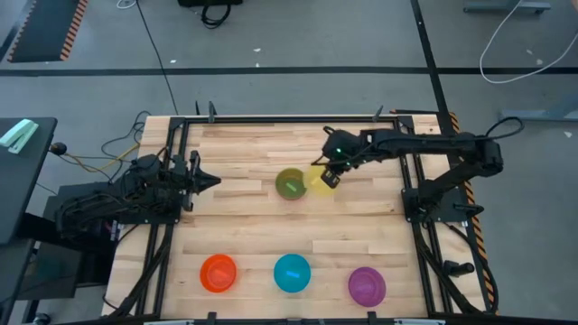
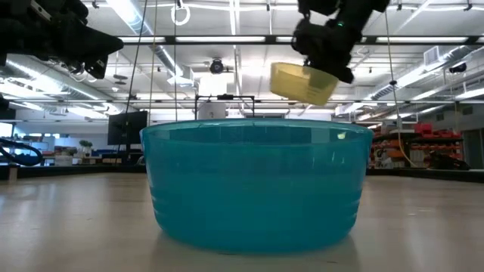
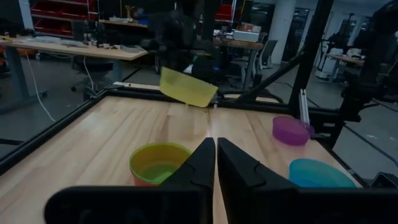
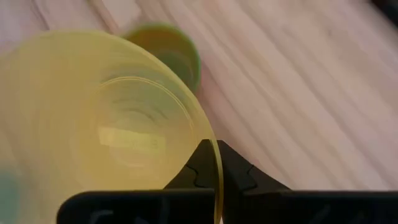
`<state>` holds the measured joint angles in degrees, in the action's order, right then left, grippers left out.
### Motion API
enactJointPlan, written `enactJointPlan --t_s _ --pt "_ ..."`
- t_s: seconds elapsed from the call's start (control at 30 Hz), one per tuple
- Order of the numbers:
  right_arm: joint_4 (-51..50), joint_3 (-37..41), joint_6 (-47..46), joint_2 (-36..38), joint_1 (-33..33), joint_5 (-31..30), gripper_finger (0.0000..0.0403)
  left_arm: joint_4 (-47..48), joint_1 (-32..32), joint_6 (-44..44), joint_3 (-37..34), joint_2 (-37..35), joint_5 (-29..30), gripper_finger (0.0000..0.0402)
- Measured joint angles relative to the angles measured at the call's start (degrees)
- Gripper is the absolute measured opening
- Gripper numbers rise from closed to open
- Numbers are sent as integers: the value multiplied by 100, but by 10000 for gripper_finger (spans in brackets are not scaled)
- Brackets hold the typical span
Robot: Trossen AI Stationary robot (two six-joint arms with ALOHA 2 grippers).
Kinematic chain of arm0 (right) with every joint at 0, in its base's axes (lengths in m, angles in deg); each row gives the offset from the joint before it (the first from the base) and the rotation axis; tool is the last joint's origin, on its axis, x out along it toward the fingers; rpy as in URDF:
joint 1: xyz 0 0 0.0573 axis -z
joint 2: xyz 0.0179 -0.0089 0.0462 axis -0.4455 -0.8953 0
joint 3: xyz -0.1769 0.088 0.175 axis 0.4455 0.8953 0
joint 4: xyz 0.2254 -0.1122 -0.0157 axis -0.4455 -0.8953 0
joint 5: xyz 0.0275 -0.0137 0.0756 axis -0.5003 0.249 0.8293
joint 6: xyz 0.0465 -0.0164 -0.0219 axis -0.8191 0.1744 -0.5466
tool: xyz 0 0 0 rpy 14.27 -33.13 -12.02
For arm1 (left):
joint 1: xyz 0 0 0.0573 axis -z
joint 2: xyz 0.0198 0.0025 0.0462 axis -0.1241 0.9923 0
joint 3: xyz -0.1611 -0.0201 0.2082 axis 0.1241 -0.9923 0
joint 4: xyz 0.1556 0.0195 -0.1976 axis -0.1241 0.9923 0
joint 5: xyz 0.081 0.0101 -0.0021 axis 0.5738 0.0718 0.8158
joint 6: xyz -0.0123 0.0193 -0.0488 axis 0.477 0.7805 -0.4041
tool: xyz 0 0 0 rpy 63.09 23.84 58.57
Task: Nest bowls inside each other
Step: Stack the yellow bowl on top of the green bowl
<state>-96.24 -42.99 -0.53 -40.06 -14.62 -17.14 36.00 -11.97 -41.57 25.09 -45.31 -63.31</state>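
Note:
My right gripper [image 1: 329, 177] is shut on the yellow bowl [image 1: 317, 179] and holds it in the air just right of the olive green bowl [image 1: 291, 183], which stands upright on the table's middle. In the low view the yellow bowl [image 2: 302, 81] hangs tilted, high above the table. The orange bowl [image 1: 218, 273], the bright blue bowl [image 1: 292, 273] and the purple bowl [image 1: 367, 284] stand in a row along the near edge. My left gripper [image 1: 213, 181] waits at the table's left side, shut and level, touching nothing. My right gripper pinches the yellow bowl's rim [image 4: 217, 163] between its two fingers, one finger inside the bowl and one outside. The fingers slant down from the table's right side. The bowl is lifted clear of the table and hangs tilted.
A black frame rail [image 1: 289, 120] runs around the wooden table top. The bare wood between the olive green bowl and the near row is free. In the low view the bright blue bowl [image 2: 253, 185] fills the foreground.

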Motion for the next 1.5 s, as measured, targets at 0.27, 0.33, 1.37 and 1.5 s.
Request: enactJointPlan --t_s 0.27,0.33,1.37,1.5 --pt "-855 -1632 427 -1302 269 1 0 -7 1 -95 0 1 1 22" --pt "-980 -2008 528 -1625 297 49 0 -13 1 -153 0 2 1 25" --pt "-976 -2981 1095 -3484 349 773 0 -5 -1 -151 2 0 1 18" --pt "-960 -2979 1107 -3658 381 817 0 19 1 -153 2 0 1 17"
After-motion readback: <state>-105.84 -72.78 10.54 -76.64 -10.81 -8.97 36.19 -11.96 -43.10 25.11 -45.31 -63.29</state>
